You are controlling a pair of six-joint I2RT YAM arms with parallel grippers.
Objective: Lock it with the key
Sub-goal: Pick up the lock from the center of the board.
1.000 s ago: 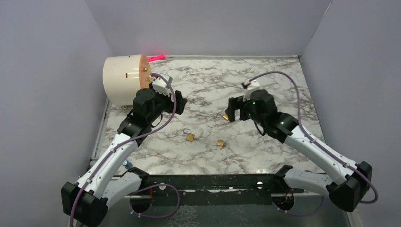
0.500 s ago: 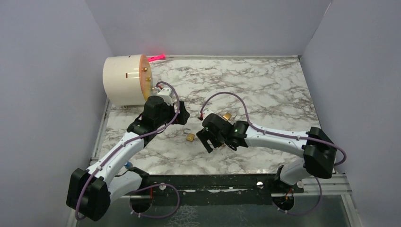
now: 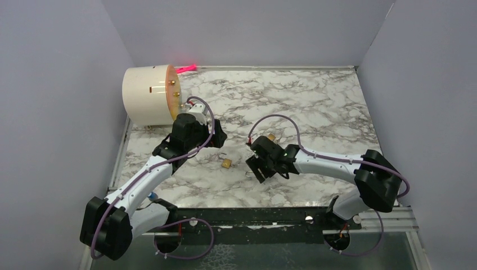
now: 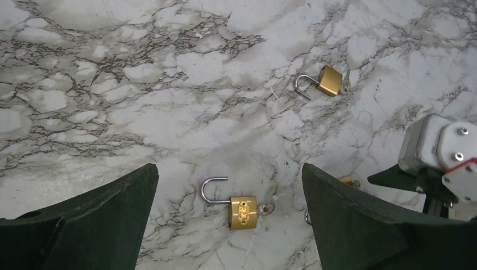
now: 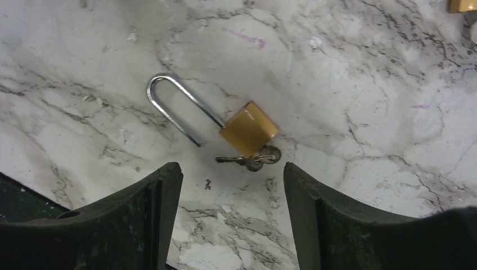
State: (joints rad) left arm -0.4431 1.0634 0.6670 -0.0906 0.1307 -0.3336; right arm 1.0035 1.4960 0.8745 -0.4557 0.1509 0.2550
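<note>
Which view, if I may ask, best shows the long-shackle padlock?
Right wrist: the long-shackle padlock lies whole, keys at its base. Top external shows only its shackle end; left wrist, just a gold sliver.

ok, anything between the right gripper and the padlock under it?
No. Right wrist view shows only bare marble between the right gripper and the long-shackle padlock, whose key lies on the gripper's side.

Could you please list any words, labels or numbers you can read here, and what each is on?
No text can be read.
Nearer padlock in the left wrist view: a stamped mark on its brass face, too blurred to read.
On the table, a small purple scribble in the right wrist view: not legible.
</note>
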